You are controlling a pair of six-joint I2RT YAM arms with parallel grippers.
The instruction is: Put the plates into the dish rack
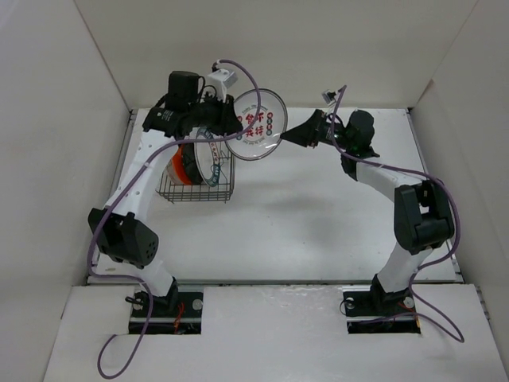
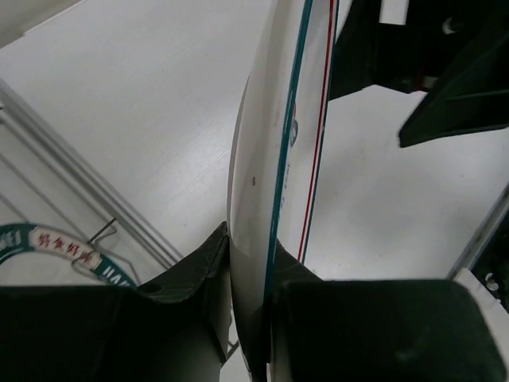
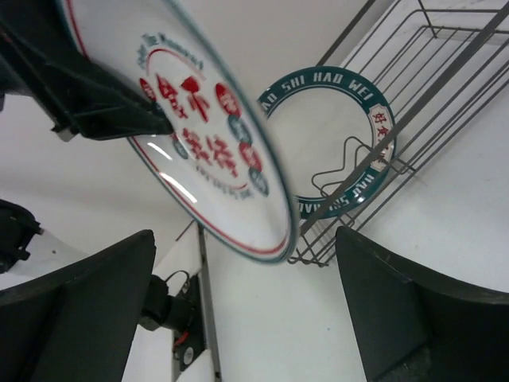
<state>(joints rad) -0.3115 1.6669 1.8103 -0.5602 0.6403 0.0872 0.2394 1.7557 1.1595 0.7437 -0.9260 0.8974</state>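
Left end effector (image 2: pixel 253 263) clamps the red-marked white plate (image 1: pixel 258 125) beside the far-left dish rack (image 1: pixel 200 189); right end effector (image 1: pixel 288 136) gapes wide.

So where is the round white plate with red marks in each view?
Top external: white red-marked plate at upper centre.
Left wrist: edge-on at centre, in left gripper.
Right wrist: face-on, upper left.
Shared landmark: dark wire dish rack.
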